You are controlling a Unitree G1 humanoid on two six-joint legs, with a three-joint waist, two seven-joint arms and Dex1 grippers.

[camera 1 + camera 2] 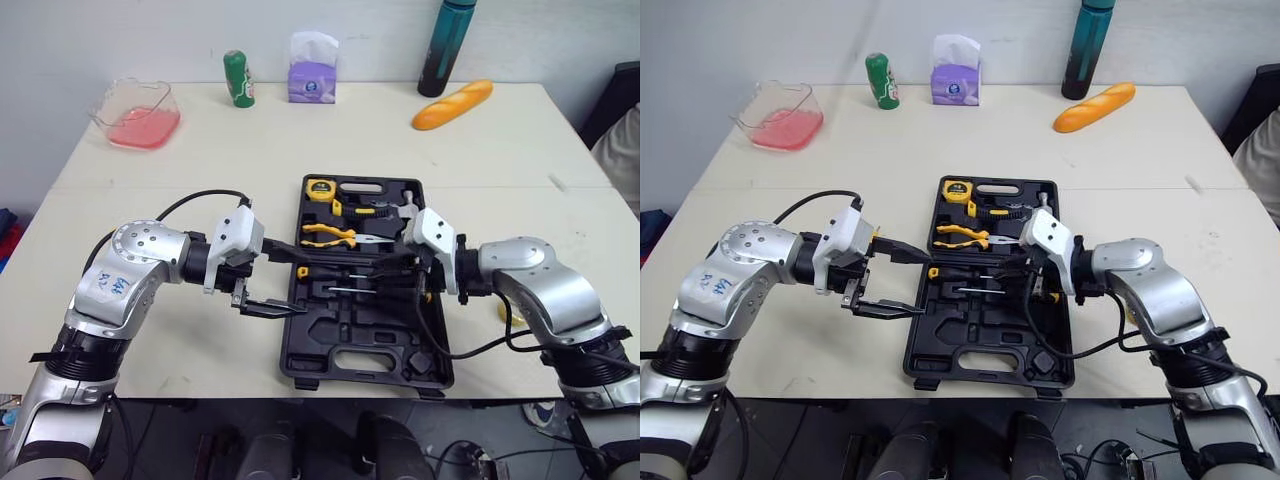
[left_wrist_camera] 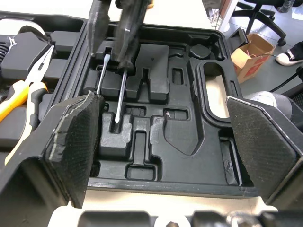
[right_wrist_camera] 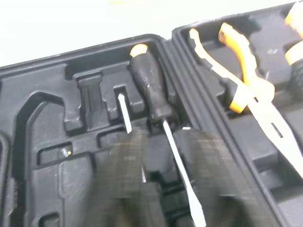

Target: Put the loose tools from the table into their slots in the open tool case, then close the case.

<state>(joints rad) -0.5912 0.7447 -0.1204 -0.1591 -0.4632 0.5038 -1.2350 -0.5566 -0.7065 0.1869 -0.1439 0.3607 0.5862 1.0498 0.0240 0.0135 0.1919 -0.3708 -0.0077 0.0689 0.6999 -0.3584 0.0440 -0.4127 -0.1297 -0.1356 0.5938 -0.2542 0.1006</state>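
Open black case lies flat on the pale surface, its moulded near half toward the camera. The left tool hovers at the case's left edge, spread wide and holding nothing. A yellow-capped screwdriver lies beside the hinge. The right tool hangs over its shaft — open or closed, cannot tell. Yellow pliers sit in the far half.

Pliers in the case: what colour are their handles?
The pliers have yellow handles; clearest in the left eye view.
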